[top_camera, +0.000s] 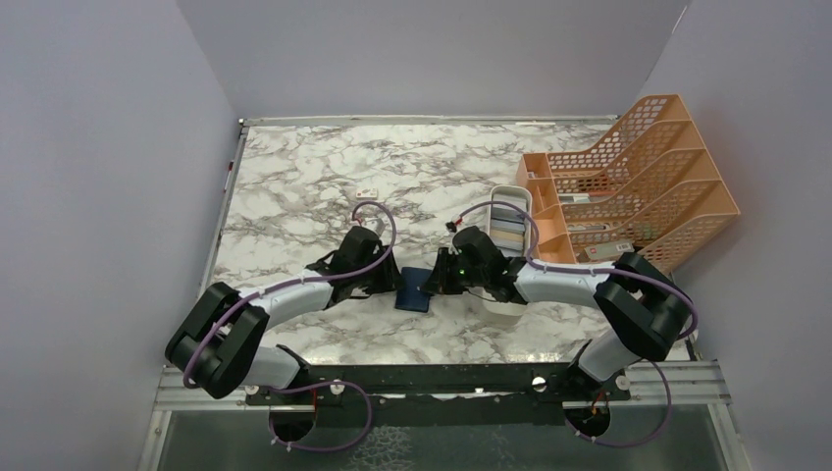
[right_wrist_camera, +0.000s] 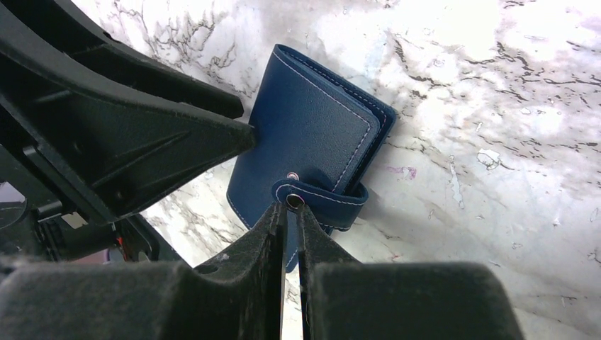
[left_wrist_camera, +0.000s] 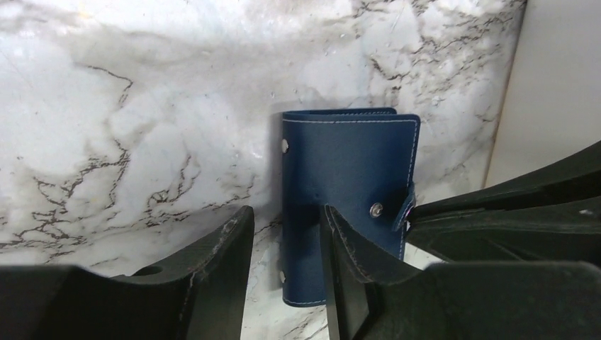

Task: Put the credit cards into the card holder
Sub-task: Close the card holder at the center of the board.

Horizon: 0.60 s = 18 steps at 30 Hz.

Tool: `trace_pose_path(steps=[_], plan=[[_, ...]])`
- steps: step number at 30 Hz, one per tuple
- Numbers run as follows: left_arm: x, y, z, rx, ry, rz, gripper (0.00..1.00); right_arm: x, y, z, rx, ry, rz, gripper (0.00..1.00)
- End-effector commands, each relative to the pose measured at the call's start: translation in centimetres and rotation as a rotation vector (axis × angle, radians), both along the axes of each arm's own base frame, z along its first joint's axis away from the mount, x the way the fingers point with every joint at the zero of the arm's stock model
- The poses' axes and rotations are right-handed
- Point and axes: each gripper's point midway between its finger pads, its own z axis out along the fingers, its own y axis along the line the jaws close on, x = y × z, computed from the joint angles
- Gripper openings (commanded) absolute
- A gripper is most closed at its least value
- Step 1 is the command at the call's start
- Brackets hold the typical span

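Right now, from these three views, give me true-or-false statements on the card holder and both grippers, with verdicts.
1. The navy-blue bifold card holder lies closed on the marble table. True.
2. The left gripper is open at the holder's edge. True.
3. The right gripper hangs clear of the holder. False: the right gripper pinches its snap tab.
4. The holder sits in the orange mesh file rack. False: the rack stands at the table's right edge; the holder lies between the grippers.
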Motion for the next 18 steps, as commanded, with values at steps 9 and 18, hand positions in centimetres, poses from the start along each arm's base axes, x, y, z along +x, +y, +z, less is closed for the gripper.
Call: trace_pose_path(steps=[9, 18], plan=[[-0.8, -1.1, -1.0, -0.022, 0.036, -0.088, 0.46, 0.3, -1.3, -0.4, -0.044, -0.013, -0.069, 0.20], [-1.1, -0.2, -3.3, 0.050, 0.103, -0.060, 0.33, 0.5, -0.4, -0.6, -0.023, -0.007, -0.054, 0.19]])
